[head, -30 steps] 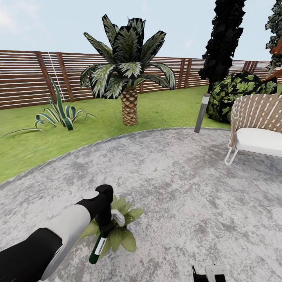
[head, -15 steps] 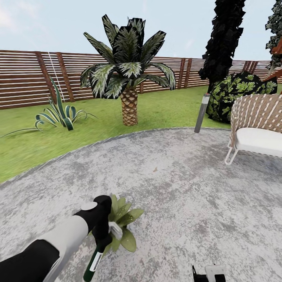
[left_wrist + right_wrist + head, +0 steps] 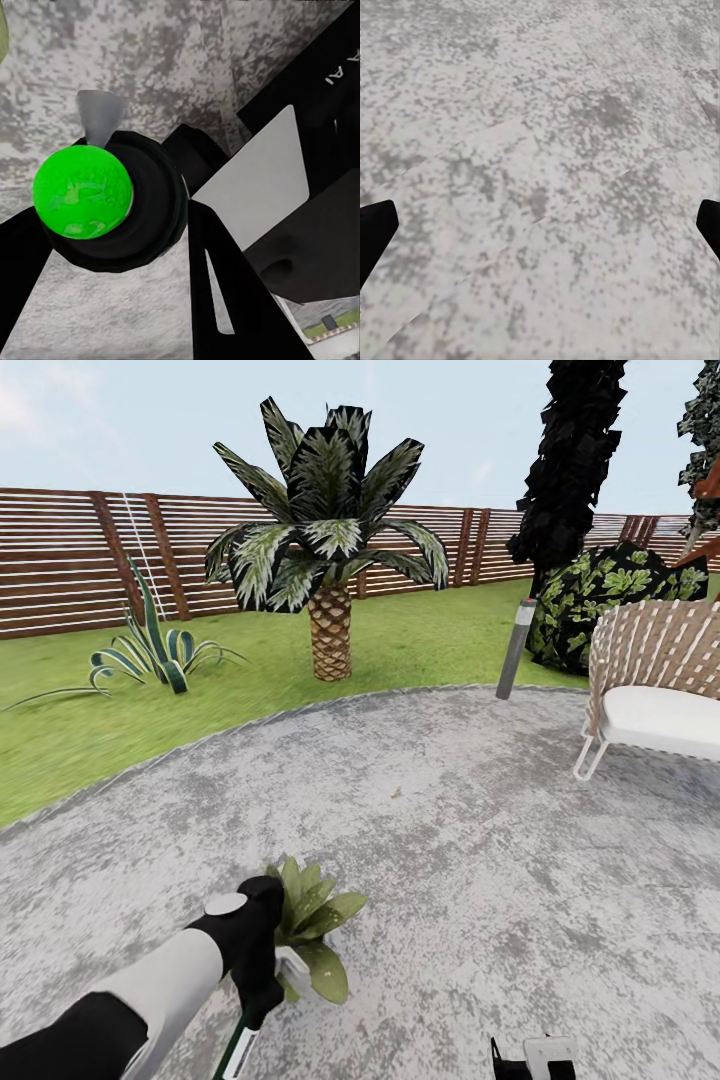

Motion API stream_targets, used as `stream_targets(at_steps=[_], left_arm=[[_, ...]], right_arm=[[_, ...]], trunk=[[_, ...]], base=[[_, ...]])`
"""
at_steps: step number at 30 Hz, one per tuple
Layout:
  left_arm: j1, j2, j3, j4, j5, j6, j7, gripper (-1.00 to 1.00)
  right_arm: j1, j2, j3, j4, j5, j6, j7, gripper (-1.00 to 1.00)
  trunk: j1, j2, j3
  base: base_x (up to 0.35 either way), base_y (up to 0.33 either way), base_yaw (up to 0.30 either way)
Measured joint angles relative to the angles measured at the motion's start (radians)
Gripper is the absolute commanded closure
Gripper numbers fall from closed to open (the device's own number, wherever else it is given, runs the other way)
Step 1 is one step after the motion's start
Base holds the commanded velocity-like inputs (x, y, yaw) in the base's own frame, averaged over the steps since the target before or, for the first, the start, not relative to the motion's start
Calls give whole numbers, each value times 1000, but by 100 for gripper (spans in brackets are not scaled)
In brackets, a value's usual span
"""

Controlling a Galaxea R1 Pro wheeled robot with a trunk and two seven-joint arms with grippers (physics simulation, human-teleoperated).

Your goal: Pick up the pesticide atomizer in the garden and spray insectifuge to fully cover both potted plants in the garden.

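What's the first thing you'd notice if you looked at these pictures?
The big palm on the lawn, in front of the slatted fence. Nearer, on the grey patio, the left pincer grips the pesticide atomizer beside a small potted plant. A wicker seat stands at the right.

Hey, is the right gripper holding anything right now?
No, the right wrist view shows the right gripper with its fingertips spread wide at the frame edges and bare grey patio between them.

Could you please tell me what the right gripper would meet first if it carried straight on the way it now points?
Most likely the mottled grey concrete patio: the right gripper is open with its fingertips wide apart, and nothing lies between them and the paving, though how far off it is remains unclear.
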Motion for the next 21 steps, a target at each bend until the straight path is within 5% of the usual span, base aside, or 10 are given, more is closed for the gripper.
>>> stream_targets(at_steps=[21], left_arm=[[30, -18, 12, -61, 9, 5, 7, 100]], right_arm=[[-1, -3, 0, 0, 1, 0, 0, -100]], trunk=[[0, 0, 0]], base=[[0, 0, 0]])
